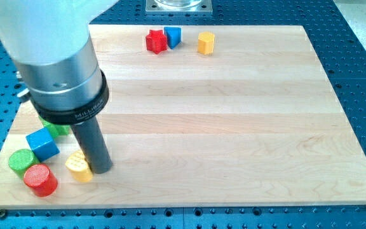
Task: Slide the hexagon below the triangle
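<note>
Hexagon first: the yellow hexagon block [206,42] sits at the board's 12 o'clock edge, a little toward the view's right, standing apart from the others. Just to its 9 o'clock lie two blocks touching each other — a red star-shaped block [155,41] and a blue block [173,35] whose pointed outline suggests the triangle, though we cannot be sure of its shape.

We carry no gripper, so there is nothing to open or close; our arm ends in a dark rod, and my tip [101,170] rests on the wooden board [234,127] down at its 7 o'clock corner, well apart from the hexagon. A small yellow block [79,166] touches my tip at its 9 o'clock side; its shape is hard to make out. Further toward 9 o'clock sit a blue cube [42,144], a green cylinder [21,162] and a red cylinder [40,179], the two cylinders touching. Another green block [57,129] peeks out from behind the rod's housing — mostly hidden.
</note>
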Action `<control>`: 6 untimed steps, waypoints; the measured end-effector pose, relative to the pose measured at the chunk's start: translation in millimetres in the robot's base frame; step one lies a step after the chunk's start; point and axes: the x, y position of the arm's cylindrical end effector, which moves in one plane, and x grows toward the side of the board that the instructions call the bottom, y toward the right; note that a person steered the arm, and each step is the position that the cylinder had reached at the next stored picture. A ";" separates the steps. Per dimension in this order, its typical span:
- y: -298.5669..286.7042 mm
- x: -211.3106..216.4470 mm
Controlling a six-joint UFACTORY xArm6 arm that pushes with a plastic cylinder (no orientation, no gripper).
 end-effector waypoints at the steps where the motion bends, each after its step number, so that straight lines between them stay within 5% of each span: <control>1: 11.0 -5.2; 2: 91.5 -17.0; 4: 189.5 -209.7; 5: 237.9 -276.1; 6: 224.2 -332.1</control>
